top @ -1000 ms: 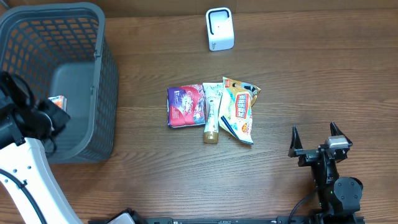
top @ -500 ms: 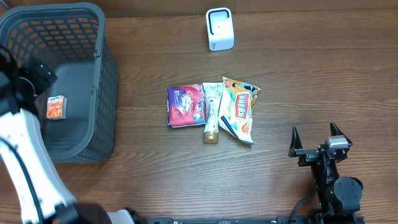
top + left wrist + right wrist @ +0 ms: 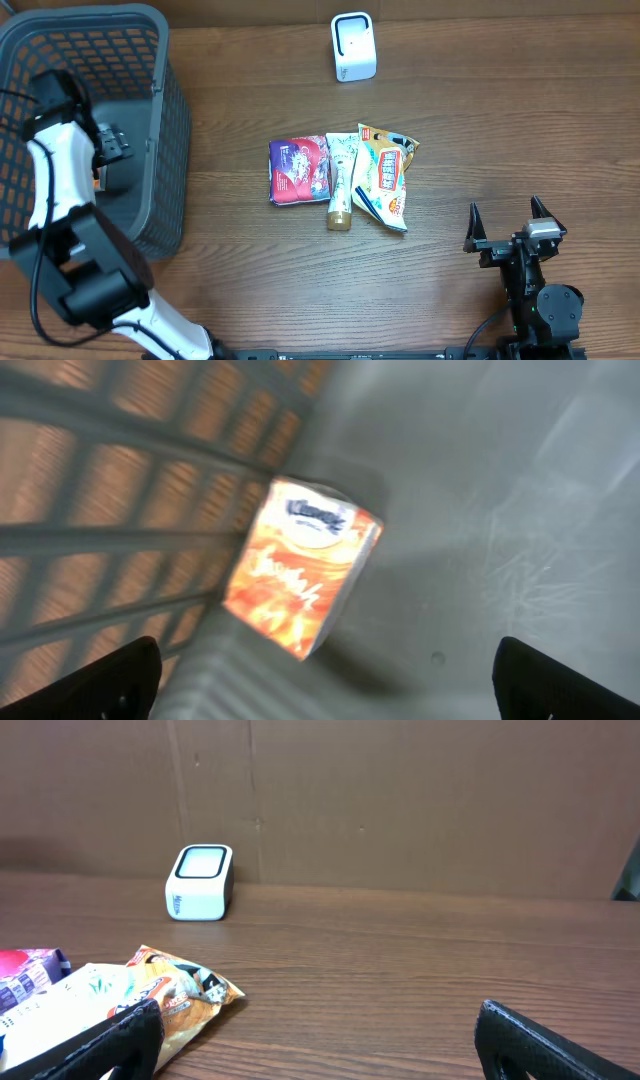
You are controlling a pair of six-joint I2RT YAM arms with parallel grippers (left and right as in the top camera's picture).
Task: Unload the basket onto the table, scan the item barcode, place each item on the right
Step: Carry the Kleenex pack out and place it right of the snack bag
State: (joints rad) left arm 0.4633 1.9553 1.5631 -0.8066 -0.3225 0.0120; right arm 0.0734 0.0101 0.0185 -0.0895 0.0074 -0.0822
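The left pincer (image 3: 330, 682) stood wide open inside the basket (image 3: 172, 140), its two fingertips far apart at the bottom corners of the wrist view with nothing between them. The tissue pack (image 3: 300, 582) – orange, with a white label at one end – lay on the grey basket floor just ahead of those fingertips, clear of both and touching neither. It sat tilted across the view, close against the foot of the mesh wall. From overhead, the left arm reached over the basket's near-left part and hid nearly all of the pack; only a sliver of orange showed beside the arm.

The right pincer (image 3: 507, 222) was open too, empty, its fingers pointing toward the far side of the tabletop (image 3: 500, 120) near the front right corner. It was well apart from everything else.

In the middle of the tabletop three more things lay side by side, touching: a purple pack (image 3: 298, 170) on the left, a tube (image 3: 342, 180) with its cap toward the front, and a snack bag (image 3: 385, 175) on the right, partly overlapping the tube. The white scanner (image 3: 353, 46) stood at the far edge – beyond the three and well apart from the basket.
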